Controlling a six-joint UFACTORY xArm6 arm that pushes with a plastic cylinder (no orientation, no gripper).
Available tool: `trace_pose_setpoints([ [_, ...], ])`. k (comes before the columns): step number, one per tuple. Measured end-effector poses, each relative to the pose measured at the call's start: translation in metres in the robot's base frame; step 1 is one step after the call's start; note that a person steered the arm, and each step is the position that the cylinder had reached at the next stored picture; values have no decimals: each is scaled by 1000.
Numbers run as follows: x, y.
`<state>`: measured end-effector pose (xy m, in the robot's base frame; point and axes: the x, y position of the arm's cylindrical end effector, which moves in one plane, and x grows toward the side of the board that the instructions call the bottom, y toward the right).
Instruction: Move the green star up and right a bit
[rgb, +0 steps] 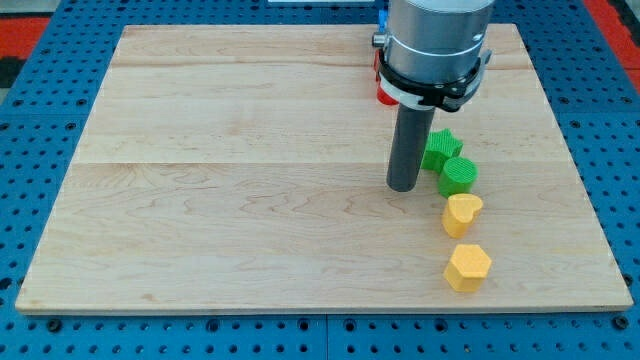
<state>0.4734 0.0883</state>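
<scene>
While my tip (404, 186) rests left of the green star (440, 149), green cylinder (459, 176) below, no fingers fitted.

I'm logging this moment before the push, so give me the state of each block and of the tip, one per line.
green star: flat on the board, just to the view's right of my tip, partly hidden by the rod.
green cylinder: upright, touching the star's lower right.
yellow heart: flat, just below the cylinder.
yellow hexagon: flat, alone, nearest the view's bottom.
my tip: on the board, left of both green blocks; contact unclear.
</scene>
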Motion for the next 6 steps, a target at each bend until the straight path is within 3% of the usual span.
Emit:
trace_pose_setpoints([
  [4, -51, 34],
  [6, -57, 36],
])
